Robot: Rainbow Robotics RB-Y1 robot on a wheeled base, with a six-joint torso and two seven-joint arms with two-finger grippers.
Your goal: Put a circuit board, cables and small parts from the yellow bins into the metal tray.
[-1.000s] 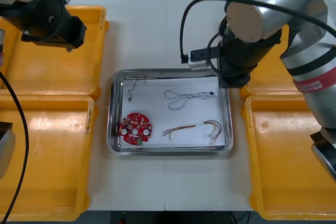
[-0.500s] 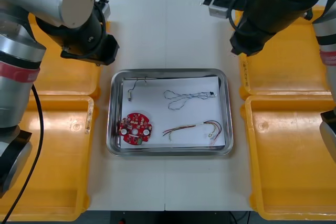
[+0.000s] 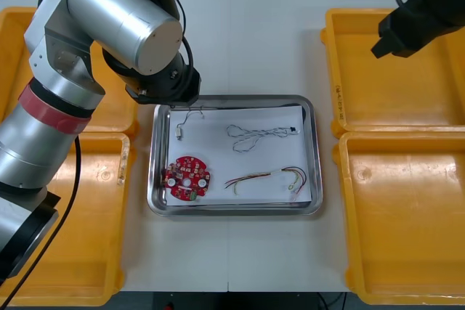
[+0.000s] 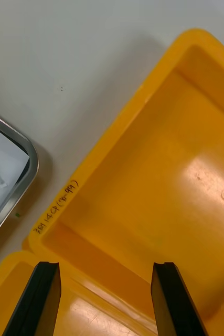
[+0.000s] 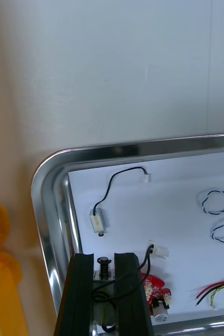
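Note:
My left gripper [image 5: 104, 261] is shut on a small metal part with a black cable [image 5: 104, 273]. It hangs over the metal tray [image 5: 49, 173] by its far left corner, and the cable's white plug [image 5: 159, 252] dangles beside the fingers. On the white inside of the tray [image 3: 317, 150] lie a round red circuit board [image 3: 187, 178], another black cable with a metal part [image 3: 182, 123], a blue and white cable [image 3: 254, 136] and a red and yellow cable [image 3: 265, 178]. My right gripper [image 4: 105, 273] is open with nothing in it, above the far right yellow bin [image 4: 159, 173].
Two yellow bins stand at the left, one far [image 3: 14, 70] and one near [image 3: 65, 237], and two at the right, far [image 3: 385, 92] and near [image 3: 407, 223]. The bulky left arm [image 3: 123, 12] covers the table beyond the tray's left corner.
The left arm has swung from the far left bin to the tray's far left corner. The right arm has drawn away from the tray's far right corner to over the far right bin.

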